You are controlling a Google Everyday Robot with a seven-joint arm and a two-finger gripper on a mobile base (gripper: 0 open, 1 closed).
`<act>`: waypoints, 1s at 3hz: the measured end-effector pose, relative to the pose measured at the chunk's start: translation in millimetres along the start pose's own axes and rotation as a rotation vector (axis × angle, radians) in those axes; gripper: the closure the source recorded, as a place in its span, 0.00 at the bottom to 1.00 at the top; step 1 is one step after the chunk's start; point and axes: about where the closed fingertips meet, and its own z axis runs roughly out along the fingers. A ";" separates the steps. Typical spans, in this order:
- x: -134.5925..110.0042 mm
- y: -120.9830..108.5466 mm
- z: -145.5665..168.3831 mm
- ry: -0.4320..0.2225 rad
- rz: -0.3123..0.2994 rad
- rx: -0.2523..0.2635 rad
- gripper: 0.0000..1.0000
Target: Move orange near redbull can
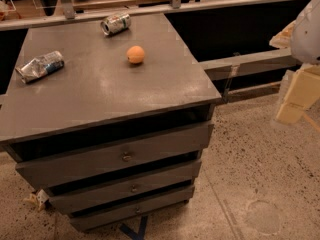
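The orange [135, 54] sits on top of the grey drawer cabinet [110, 89], toward the back and right of middle. The redbull can [41, 66], crumpled silver and blue, lies on its side near the cabinet's left edge, well apart from the orange. My gripper [296, 101] shows as pale blocky fingers at the right edge of the view, off the cabinet's right side and over the floor, far from both things.
A smooth silver can with green and red markings [115, 23] lies on its side at the cabinet's back edge. A grey rail [250, 61] runs behind and to the right. The cabinet has three drawers [125, 156] over a speckled floor.
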 end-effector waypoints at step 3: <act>-1.4 -25.8 3.8 -0.199 0.233 0.062 0.00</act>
